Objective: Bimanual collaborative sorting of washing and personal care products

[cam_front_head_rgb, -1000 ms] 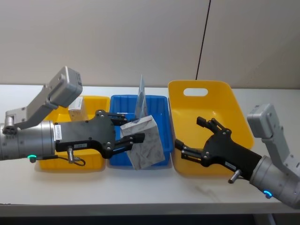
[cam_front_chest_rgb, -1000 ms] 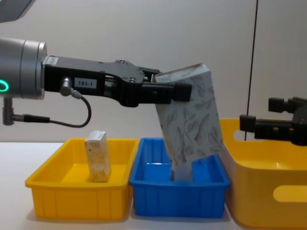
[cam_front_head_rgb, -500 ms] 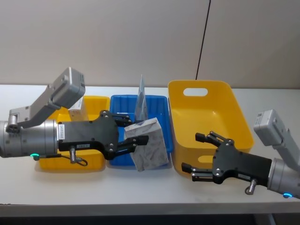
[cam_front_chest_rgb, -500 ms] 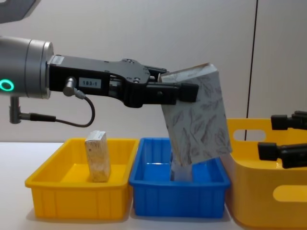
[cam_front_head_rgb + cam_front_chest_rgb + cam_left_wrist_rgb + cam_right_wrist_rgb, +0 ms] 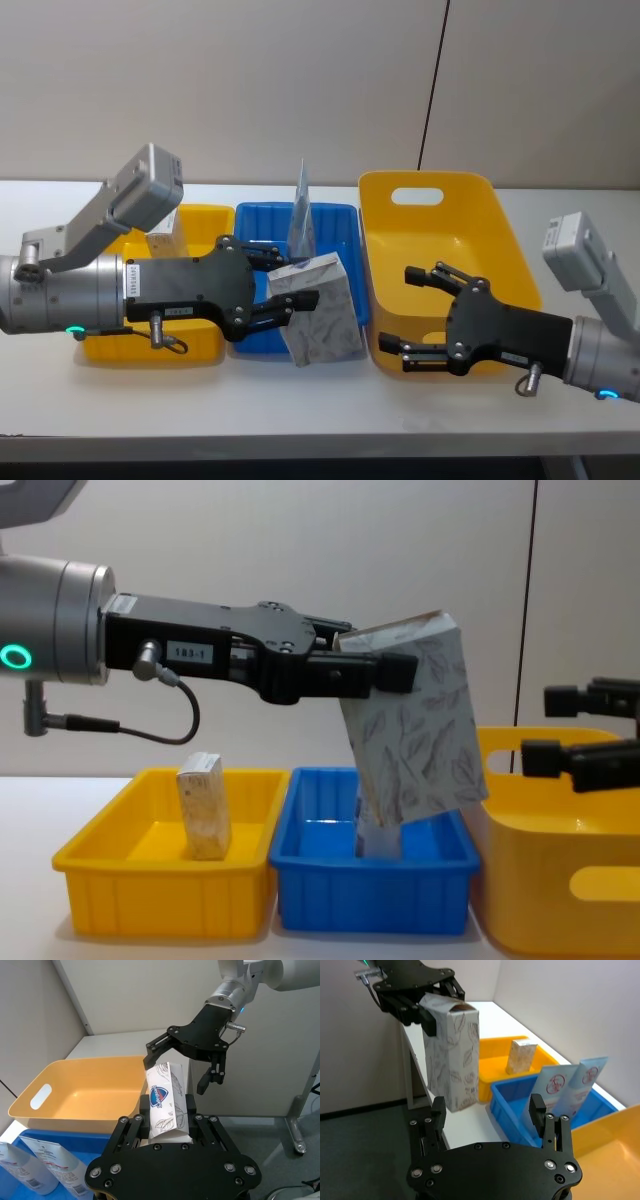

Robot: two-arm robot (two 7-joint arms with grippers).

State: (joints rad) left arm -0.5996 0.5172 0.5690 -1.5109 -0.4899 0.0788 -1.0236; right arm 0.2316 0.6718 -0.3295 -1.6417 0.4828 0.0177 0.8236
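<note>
My left gripper (image 5: 290, 287) is shut on the grey-beige marbled-print pack (image 5: 322, 312), which hangs tilted above the front right of the blue bin (image 5: 342, 216). From the side, the pack (image 5: 415, 730) sits just above the bin. My right gripper (image 5: 398, 310) is open just right of the pack, over the near left rim of the large yellow bin (image 5: 440, 230), with a gap between them. Pale blue pouches (image 5: 565, 1085) stand in the blue bin. A beige block pack (image 5: 203, 805) stands upright in the small yellow bin (image 5: 160, 900).
The three bins stand in a row on the white table (image 5: 300, 410), small yellow on the left, blue in the middle, large yellow with a handle slot on the right. A wall rises close behind them. A bare strip of table runs in front.
My right gripper dropped toward the table's front, then rose again and moved left, closer to the held pack. My left gripper with the pack shifted slightly to the right.
</note>
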